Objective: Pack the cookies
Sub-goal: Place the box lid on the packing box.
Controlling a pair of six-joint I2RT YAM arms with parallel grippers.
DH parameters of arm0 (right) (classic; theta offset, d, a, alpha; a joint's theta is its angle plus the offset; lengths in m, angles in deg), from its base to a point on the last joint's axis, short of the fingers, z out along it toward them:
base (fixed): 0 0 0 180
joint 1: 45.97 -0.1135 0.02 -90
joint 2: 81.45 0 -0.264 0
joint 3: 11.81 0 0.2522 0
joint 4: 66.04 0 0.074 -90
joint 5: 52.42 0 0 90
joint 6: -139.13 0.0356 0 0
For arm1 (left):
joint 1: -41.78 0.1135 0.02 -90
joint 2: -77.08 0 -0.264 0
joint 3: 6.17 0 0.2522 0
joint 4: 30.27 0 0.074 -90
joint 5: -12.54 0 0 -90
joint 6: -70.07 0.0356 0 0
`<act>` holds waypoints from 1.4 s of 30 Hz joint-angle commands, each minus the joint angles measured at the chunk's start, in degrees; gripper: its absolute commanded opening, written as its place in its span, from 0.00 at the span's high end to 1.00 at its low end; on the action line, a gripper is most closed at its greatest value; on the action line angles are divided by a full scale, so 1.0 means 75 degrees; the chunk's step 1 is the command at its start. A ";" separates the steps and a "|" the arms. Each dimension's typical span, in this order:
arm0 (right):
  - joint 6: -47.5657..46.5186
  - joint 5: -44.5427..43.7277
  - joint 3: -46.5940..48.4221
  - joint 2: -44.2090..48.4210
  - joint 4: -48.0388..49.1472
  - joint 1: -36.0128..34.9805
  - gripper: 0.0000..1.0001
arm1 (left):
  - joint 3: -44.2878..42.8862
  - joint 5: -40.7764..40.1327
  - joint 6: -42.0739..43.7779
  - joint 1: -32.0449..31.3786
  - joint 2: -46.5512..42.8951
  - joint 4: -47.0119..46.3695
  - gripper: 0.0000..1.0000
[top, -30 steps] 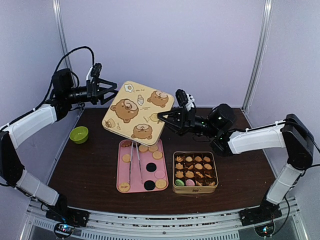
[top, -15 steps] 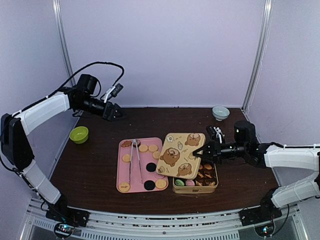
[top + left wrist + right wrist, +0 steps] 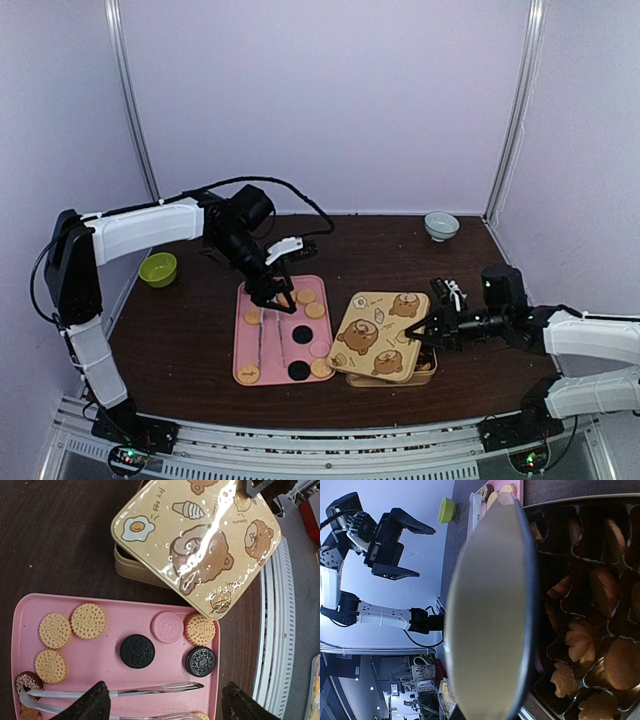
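Observation:
Loose cookies lie on the pink tray (image 3: 243,345): tan ones (image 3: 87,621), a pink one (image 3: 167,627) and black ones (image 3: 137,651). Metal tongs (image 3: 150,689) lie on the tray beside them. My left gripper (image 3: 165,707) hangs open just above the tongs, seen from above at the tray's far end (image 3: 272,297). My right gripper (image 3: 418,332) is shut on the right edge of the bear-printed lid (image 3: 380,335). The lid lies tilted over the gold tin (image 3: 132,570), covering most of it. Tan flower-shaped cookies (image 3: 582,640) sit in the tin's dark cups under the lid's pale underside (image 3: 490,610).
A green bowl (image 3: 158,269) stands at the table's left edge and a pale bowl (image 3: 441,225) at the back right. The lid's left corner overhangs the tray's right rim (image 3: 216,630). The table's front rail (image 3: 272,645) runs close by the tin.
The right arm brought the lid down from high at the back onto the tin. The left arm swung from the back left down over the tray.

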 commanded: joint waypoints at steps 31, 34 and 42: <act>-0.0465 -0.1470 -0.0539 0.0317 -0.1212 0.0849 0.76 | -0.0950 -0.1044 0.1131 -0.1594 0.1836 0.0058 0.32; -0.0573 -0.1590 -0.0396 0.0244 -0.1477 0.0881 0.78 | -0.1056 -0.1025 0.1098 -0.1599 0.1998 0.0018 0.32; -0.1659 -0.2634 0.0426 0.1345 -0.3557 0.0880 0.51 | -0.1236 -0.0656 0.1006 -0.1642 0.2130 0.0017 0.37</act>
